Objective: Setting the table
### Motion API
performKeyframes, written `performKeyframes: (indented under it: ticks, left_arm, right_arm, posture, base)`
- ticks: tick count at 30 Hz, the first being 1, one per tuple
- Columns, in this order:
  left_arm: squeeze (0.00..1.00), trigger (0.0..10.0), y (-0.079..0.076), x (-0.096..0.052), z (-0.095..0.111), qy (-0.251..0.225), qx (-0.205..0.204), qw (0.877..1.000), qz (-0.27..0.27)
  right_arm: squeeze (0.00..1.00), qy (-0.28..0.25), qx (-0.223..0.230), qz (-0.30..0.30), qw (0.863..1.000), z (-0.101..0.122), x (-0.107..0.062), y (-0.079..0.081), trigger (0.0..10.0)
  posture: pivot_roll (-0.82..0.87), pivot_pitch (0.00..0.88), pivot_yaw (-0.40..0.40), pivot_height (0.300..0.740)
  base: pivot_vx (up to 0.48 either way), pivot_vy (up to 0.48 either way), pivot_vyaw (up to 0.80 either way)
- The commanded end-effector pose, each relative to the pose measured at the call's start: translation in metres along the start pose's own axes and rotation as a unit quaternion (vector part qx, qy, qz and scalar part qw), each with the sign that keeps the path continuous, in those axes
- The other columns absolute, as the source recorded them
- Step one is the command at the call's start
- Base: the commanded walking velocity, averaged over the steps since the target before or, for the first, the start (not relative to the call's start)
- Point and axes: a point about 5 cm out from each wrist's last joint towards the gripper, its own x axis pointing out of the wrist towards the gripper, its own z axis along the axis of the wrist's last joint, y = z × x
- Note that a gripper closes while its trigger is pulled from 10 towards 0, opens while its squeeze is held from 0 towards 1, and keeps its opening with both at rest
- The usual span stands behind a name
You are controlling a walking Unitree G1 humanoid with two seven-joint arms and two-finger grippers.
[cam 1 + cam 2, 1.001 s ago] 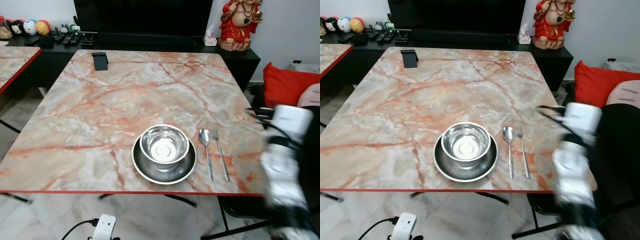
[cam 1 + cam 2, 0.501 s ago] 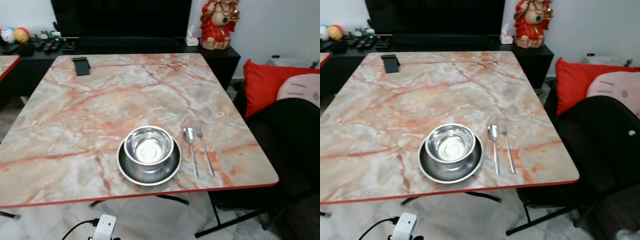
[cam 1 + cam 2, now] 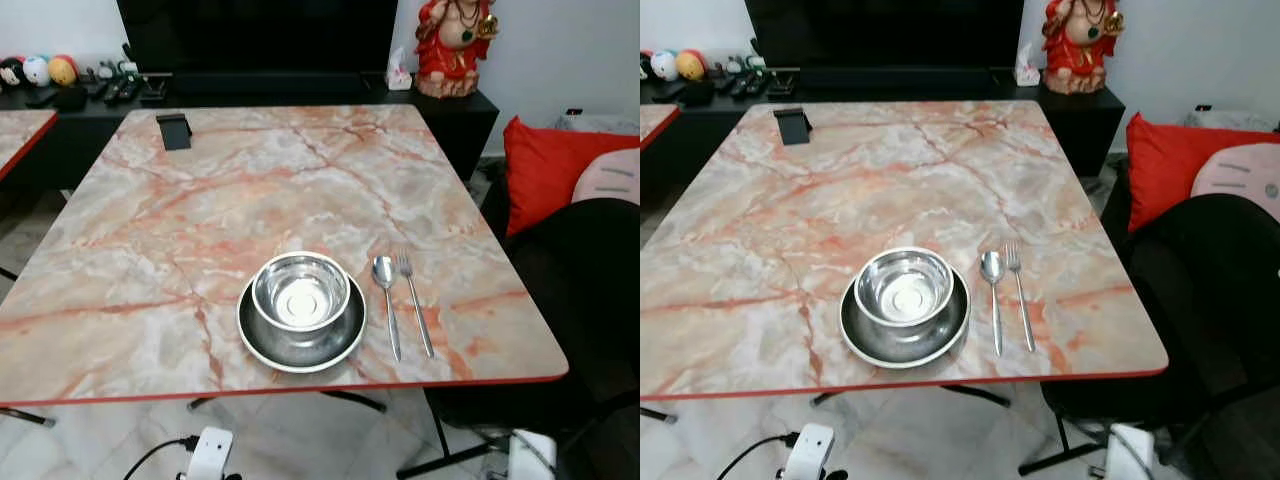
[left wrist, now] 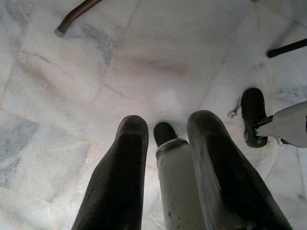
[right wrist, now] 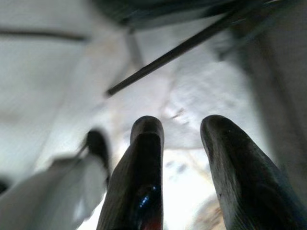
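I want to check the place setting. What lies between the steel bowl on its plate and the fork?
The steel spoon lies between the round steel bowl and the steel fork, beside the fork on the marble-patterned table, in both eye views.

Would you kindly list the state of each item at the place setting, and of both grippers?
Bowl: upright, empty, sitting in the plate.
Plate: flat on the table, near its front edge.
Spoon: lying flat, right of the plate.
Fork: lying flat, beside the spoon.
Left gripper: open, hanging over the floor.
Right gripper: open, moving over the floor.
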Motion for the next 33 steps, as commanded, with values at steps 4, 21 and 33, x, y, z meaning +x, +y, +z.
performKeyframes:
  ticks: [4, 21, 33]
  left_arm:
    - [0.00, 10.0, -0.001, 0.000, -0.003, 0.005, -0.014, 1.000, 0.005]
    - [0.00, 10.0, 0.003, -0.001, -0.003, 0.003, -0.020, 1.000, 0.015]
    - [0.00, 10.0, 0.006, -0.001, -0.005, 0.001, -0.063, 0.998, 0.032]
  right_arm:
    - [0.00, 0.028, -0.022, 0.042, 0.998, -0.020, -0.003, 0.005, 10.0]
    - [0.00, -0.046, 0.039, 0.066, 0.996, 0.003, -0.001, 0.008, 10.0]
    - [0.00, -0.052, -0.018, 0.141, 0.989, 0.004, -0.004, 0.029, 10.0]
  posture:
    - [-0.02, 0.000, -0.031, 0.740]
    - [0.00, 0.000, -0.025, 0.740]
    - [0.00, 0.000, -0.026, 0.740]
  base:
    - [0.000, 0.000, 0.00]
    - [0.000, 0.000, 0.00]
    - [0.000, 0.000, 0.00]
